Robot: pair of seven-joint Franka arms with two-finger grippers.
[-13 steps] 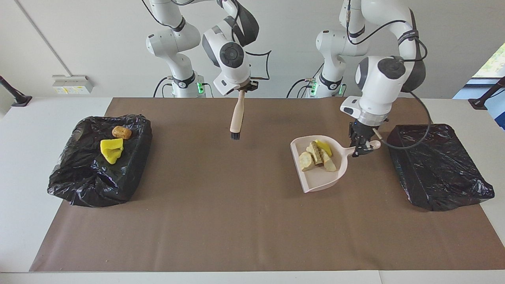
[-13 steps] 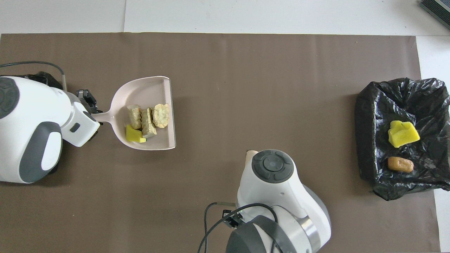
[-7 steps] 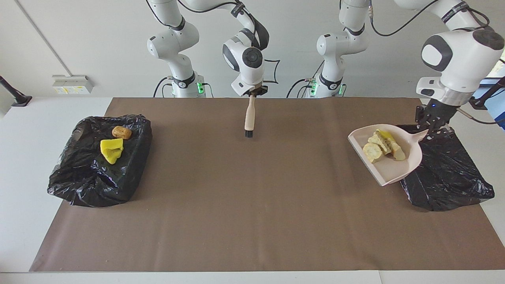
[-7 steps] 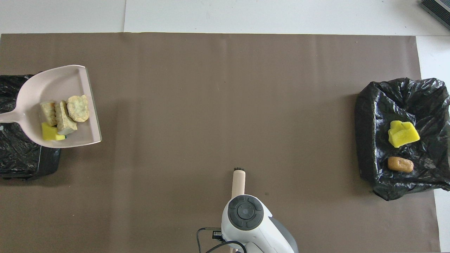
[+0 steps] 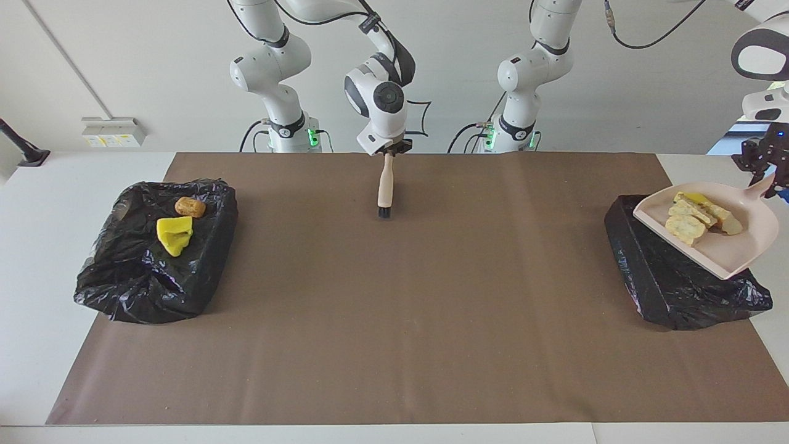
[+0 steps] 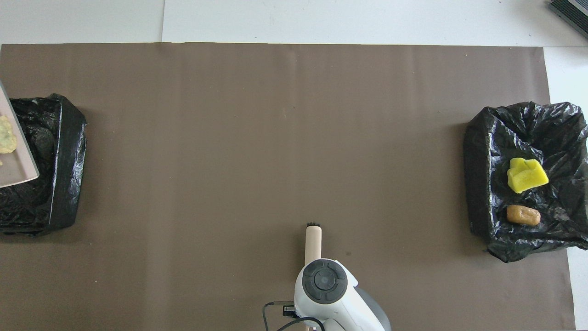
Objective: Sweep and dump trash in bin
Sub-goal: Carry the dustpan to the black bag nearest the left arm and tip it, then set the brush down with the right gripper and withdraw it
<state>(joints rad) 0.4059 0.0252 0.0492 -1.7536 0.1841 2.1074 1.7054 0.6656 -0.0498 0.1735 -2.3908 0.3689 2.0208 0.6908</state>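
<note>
Dump step: left pincer (image 5: 766, 176) clamped on loaded pink dustpan (image 5: 739, 246), trash (image 5: 696, 219) aboard, raised over the bin (image 5: 666, 277) at the left arm's end; next, tip; right pincer (image 5: 388, 150) waits gripping brush (image 5: 385, 188).

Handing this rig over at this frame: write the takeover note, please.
Left end effector: shut on the dustpan handle, holding it over the bin at the left arm's end.
Right end effector: holds the brush nearly flat, waiting.
Trash: a pile in the dustpan; two pieces in the other bin.
Done: sweeping, carrying.
Left: tip the dustpan.
</note>
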